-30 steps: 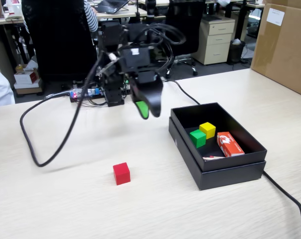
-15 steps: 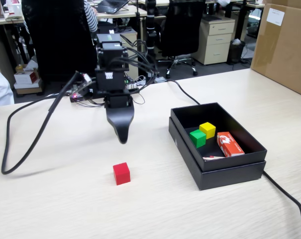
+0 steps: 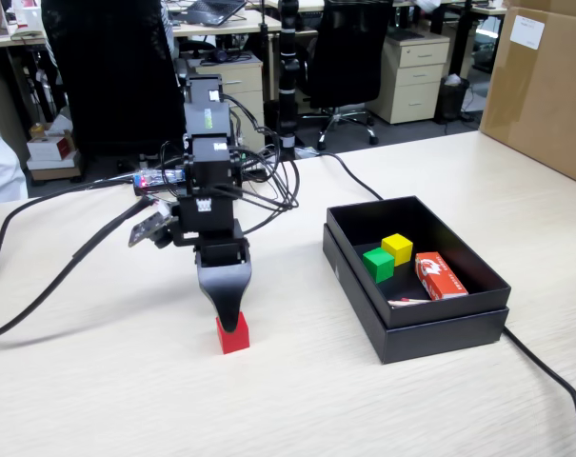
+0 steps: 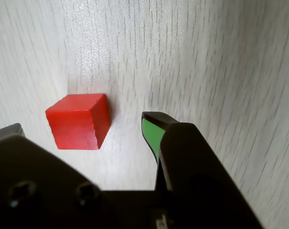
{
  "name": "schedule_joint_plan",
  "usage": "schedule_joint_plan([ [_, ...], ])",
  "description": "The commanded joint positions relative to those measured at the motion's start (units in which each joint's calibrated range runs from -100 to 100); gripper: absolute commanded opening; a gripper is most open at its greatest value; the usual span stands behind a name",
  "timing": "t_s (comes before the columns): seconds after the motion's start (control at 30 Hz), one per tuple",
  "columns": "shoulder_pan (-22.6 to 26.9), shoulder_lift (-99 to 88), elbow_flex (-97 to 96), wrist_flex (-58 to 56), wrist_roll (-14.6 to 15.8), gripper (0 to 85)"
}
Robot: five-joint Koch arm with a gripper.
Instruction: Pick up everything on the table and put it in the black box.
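— Where's the gripper (image 4: 94,129) now?

— Low over the table (image 3: 126,400), pointing straight down at the red cube (image 4: 79,121). From the wrist view the jaws stand apart: the green-padded one is on the cube's right with bare tabletop between them, and the other jaw only shows as a grey corner at the left edge. So it's spread wide enough to take the cube, but not gripping anything yet.

— Is the cube actually between them?

— Looks that way to me, though it sits nearer the left jaw. From the fixed view the black tip covers the cube's top, so I can't tell there.

— And the rest?

— The yellow cube (image 3: 397,248) and green cube (image 3: 378,264) are already inside the black box (image 3: 430,328), next to a red-and-white packet (image 3: 440,275). I'd say two of three are done. What's left is closing on the red one, lifting it, and carrying it right to the box.
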Motion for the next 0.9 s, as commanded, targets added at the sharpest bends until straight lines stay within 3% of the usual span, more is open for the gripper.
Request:
schedule_joint_plan([
  [0.0,0.2,0.0,5.5,1.9,-0.5,47.7],
  [0.27,0.5,5.4,7.2,3.2,-1.2,44.1],
  [0.33,0.6,6.7,8.2,3.2,-1.2,39.8],
  [0.63,0.4,5.8,9.1,3.2,-1.3,0.9],
  [0.87,1.9,-11.5,-0.6,3.1,-0.9,0.9],
])
